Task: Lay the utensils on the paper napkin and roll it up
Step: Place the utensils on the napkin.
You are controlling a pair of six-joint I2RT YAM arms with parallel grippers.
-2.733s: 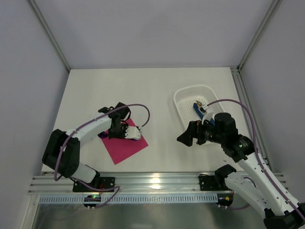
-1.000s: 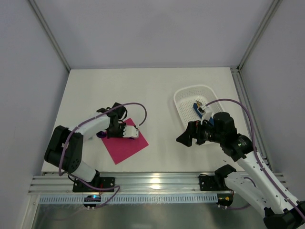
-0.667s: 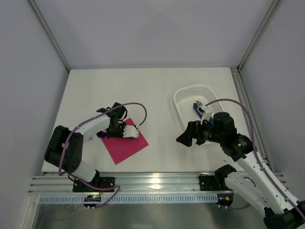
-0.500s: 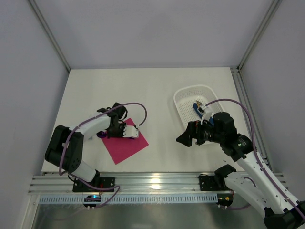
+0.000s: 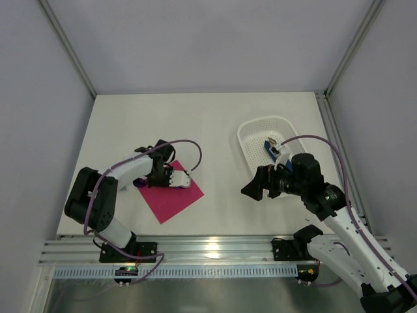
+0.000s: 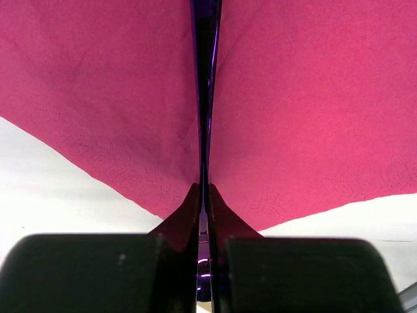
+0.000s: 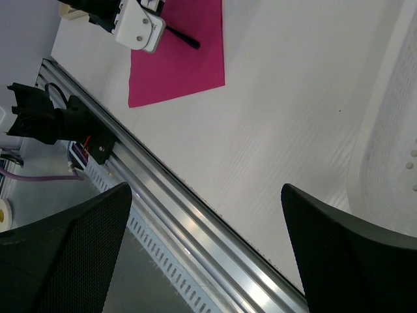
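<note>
If the thin handle of the utensil [image 6: 206, 78] is released while tilted or raised, it is likely to roll or skid off the napkin [image 6: 98, 98]. The paper itself could be dragged or creased should the fingertips be drawn back low across it, since nothing is seen pinning the sheet. The utensil is clamped between the closed jaws of the left gripper [image 6: 203, 195], its dark purple shaft laid straight out over the pink sheet; whether it touches the paper cannot be told. The napkin lies flat on the table [image 5: 215, 117], near the front left. The left arm is folded low, its wrist angled down over the sheet's far corner. The right gripper [image 7: 205, 195] is held above the table beside the basket [image 5: 244, 134], jaws wide apart and empty, aimed toward the napkin.
</note>
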